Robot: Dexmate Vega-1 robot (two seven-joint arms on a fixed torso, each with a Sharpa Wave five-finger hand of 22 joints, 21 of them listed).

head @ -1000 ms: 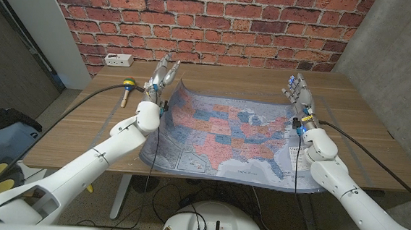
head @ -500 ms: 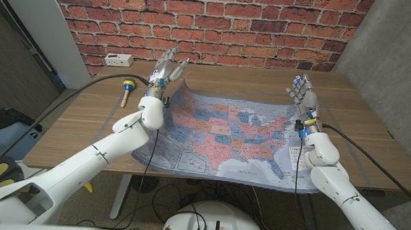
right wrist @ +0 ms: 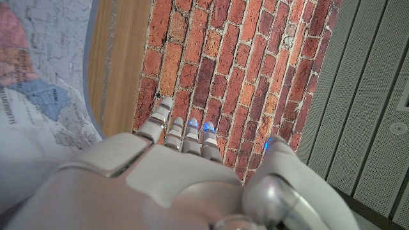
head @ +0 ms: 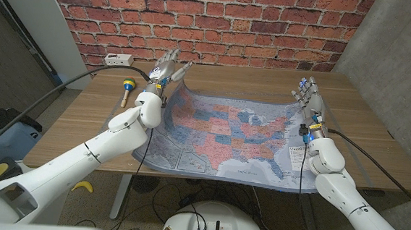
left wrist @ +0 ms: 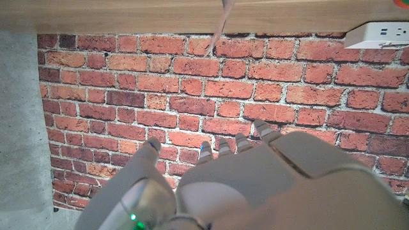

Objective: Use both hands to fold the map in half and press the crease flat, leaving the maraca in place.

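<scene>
I judge the fold barely begun: the map (head: 229, 135) lies spread across the table (head: 89, 118) with only its far left corner lifted at my left hand (head: 165, 70) (pinch or not, I cannot tell), my right hand (head: 309, 100) stands empty, fingers apart, at the far right corner, and the maraca (head: 126, 89) sits undisturbed well to the left.

Both arms glossy white, rounded shells, ball-like wrist joints. Left hand (head: 163, 71) and right hand (head: 309, 99) pale grey; blue lights on the right fingertips (right wrist: 208, 127). Black cable (head: 62, 90) along each forearm. Green light near the left wrist.
</scene>
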